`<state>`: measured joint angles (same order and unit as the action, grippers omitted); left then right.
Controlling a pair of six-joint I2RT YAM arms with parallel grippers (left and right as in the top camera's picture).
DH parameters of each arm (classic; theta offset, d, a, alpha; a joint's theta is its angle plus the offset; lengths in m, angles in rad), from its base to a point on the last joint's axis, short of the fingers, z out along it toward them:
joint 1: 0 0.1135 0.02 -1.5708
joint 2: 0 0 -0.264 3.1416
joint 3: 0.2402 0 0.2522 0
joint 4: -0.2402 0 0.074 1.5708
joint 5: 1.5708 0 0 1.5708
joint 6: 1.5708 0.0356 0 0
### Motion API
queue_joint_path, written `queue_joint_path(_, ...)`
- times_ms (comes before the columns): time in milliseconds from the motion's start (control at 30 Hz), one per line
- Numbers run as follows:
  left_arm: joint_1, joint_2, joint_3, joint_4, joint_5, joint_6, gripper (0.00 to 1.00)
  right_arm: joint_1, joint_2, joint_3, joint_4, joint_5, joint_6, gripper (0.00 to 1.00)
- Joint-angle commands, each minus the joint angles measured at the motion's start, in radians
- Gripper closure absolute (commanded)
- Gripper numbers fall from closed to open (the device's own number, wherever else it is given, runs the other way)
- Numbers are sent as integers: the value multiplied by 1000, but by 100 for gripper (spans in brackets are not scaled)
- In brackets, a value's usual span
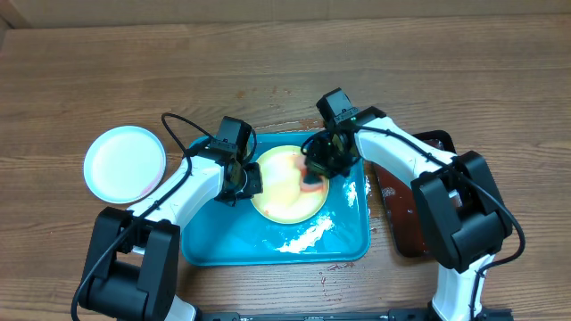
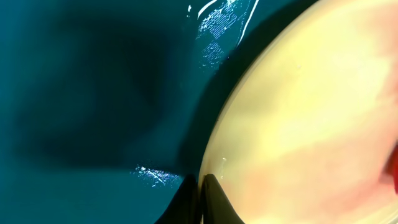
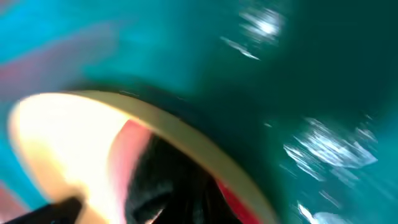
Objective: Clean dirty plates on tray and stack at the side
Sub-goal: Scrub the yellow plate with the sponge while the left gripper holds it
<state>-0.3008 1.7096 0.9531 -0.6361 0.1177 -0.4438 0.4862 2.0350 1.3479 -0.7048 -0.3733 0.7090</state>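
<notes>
A pale yellow-green plate (image 1: 284,189) lies on the turquoise tray (image 1: 219,245), its surface tinged orange-pink. My left gripper (image 1: 243,178) is shut on the plate's left rim; in the left wrist view its black fingertips (image 2: 217,204) pinch the edge of the plate (image 2: 298,124) over the tray (image 2: 93,93). My right gripper (image 1: 314,168) is over the plate's right part, shut on a small reddish pad (image 1: 310,184) that presses on the plate. The right wrist view is blurred: the gripper (image 3: 180,199), the dark and red pad (image 3: 233,196), the plate (image 3: 56,137), the tray (image 3: 280,68). A white plate (image 1: 125,163) sits on the table, left of the tray.
A dark brown tray (image 1: 403,214) with reddish liquid lies right of the turquoise tray, partly under my right arm. White wet streaks (image 1: 308,234) shine on the turquoise tray's front right. Bare wooden table (image 1: 268,53) stretches behind.
</notes>
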Motion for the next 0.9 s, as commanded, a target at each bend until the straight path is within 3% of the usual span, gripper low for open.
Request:
queue_joint_path(0,4,24,5,-11,-39,22,96,65,36,-6,85,-119,-37,96)
queue_joint_path(200,4,24,5,-26,-39,22,96,153,89,-6,145,-119,113,96)
queue_joint_path(533,4,24,5,-41,-39,22,96,113,122,-6,301,-108,152,96)
queue_joint_path(733,4,24,5,-47,-39,21,96,-42,122,-6,160,33,166,96)
queue_joint_path(867,4,24,5,-47,-39,21,96,-142,122,-6,26,81,101,96)
